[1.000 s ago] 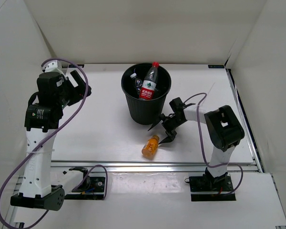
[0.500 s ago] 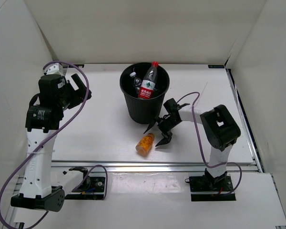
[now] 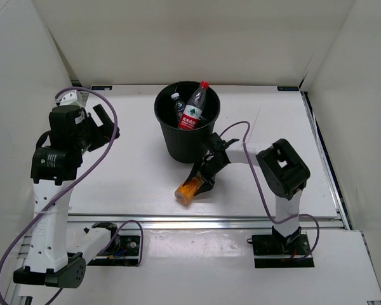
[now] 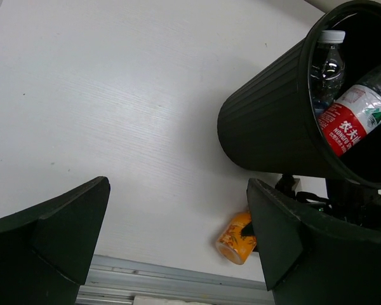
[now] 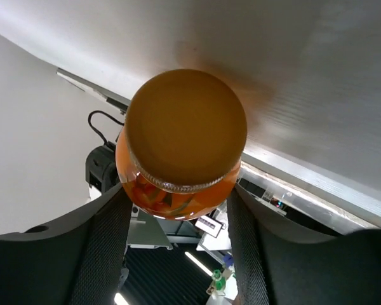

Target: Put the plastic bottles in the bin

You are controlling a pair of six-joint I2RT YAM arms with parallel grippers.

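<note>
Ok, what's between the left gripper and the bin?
Only bare table. Nothing sits between the left gripper and the bin. The top view shows it, the left wrist too.

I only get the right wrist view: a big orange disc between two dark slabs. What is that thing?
Observer: A short orange bottle, lying on its side on the table.
Operator: Is anything near it?
Observer: In the top view a black bin stands upright just beyond it.
Operator: Anything inside?
Observer: A red-labelled bottle pokes above the rim, and the left wrist view shows a clear bottle beside it.
</note>
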